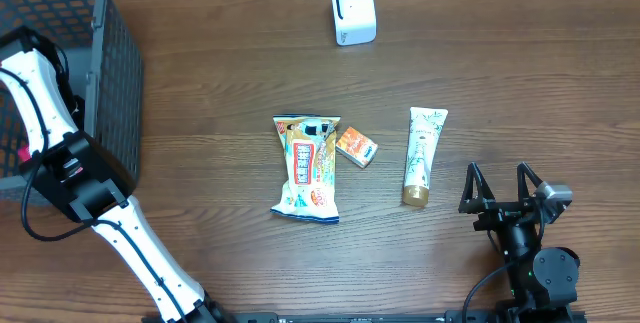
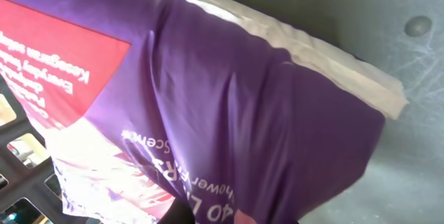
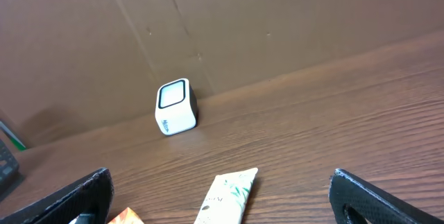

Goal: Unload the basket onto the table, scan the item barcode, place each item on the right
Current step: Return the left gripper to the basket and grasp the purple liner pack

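Basket [image 1: 122,58]: dark mesh, at the far left edge of the table [image 1: 230,73].
Left arm [image 1: 72,178]: white links with black joints, reaching from the near edge up into the basket.
Left gripper: jaws closed. Its fingers do not show clearly in the wrist view, so a hold on anything cannot be confirmed.
Purple packet [image 2: 229,113]: inside the basket, filling the left wrist view; glossy purple film with a red panel, white lettering and a pale sealed edge.
Snack bag [image 1: 308,168]: flat on the table left of centre, its long side running away from the robot.
Orange box [image 1: 355,147]: small, tilted, just beside the snack bag's right edge.
Scanner [image 1: 353,10]: white cube with a dark window, at the far side of the table, well apart from the items.
Tube [image 1: 423,156]: pale with a gold cap, the cap towards the robot, right of the orange box.
Right gripper [image 1: 500,191]: jaws spread wide and holding nothing, near the tube's cap end.
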Motion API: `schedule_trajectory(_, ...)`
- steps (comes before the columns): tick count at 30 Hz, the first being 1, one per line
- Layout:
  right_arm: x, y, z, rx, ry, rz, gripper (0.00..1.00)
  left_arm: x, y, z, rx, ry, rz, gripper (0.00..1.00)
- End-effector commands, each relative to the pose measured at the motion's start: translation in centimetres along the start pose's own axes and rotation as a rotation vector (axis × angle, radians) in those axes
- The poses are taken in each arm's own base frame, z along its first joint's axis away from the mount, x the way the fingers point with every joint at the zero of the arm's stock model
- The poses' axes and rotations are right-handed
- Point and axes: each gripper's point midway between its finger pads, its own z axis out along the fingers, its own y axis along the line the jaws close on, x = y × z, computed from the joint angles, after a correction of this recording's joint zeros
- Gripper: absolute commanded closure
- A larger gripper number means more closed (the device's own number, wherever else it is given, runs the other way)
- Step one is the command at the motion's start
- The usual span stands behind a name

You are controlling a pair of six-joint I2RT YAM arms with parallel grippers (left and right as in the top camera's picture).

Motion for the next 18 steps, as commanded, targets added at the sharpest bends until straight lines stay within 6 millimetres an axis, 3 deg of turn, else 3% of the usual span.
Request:
schedule_trajectory(1, 0.0, -0.3, 0.0, 0.013, -0.011, -0.004, 0.00, 0.4, -0.7, -1.1, 0.068, 0.001, -0.009, 0.96)
schedule_trajectory(6, 0.0, -0.3, 0.0, 0.013, -0.011, -0.004, 0.00, -0.2, 0.8, -7.8, 0.186, -0.162, -0.115, 0.96)
schedule_trajectory(7, 0.0, -0.3, 0.0, 0.013, -0.011, -0.004, 0.00, -0.3, 1.3, -10.6, 0.248, -0.231, -0.136, 0.96)
schedule_trajectory(11, 0.0, -0.3, 0.0, 0.013, -0.011, -0.004, 0.00, 0.5, 3.2, -18.2, 0.388, -0.419, -0.178, 0.96)
schedule_trajectory(13, 0.0, -0.3, 0.0, 0.013, -0.011, -0.004, 0.00, 1.6, 4.1, -22.1, 0.461, -0.509, -0.187, 0.96)
schedule_trajectory(14, 0.0, -0.3, 0.0, 0.014, -0.012, -0.004, 0.00, 2.9, 4.7, -25.1, 0.525, -0.576, -0.184, 0.96)
schedule_trajectory(18, 0.0, -0.3, 0.0, 0.013, -0.011, -0.004, 0.00, 7.3, 4.5, -31.9, 0.703, -0.705, -0.115, 0.96)
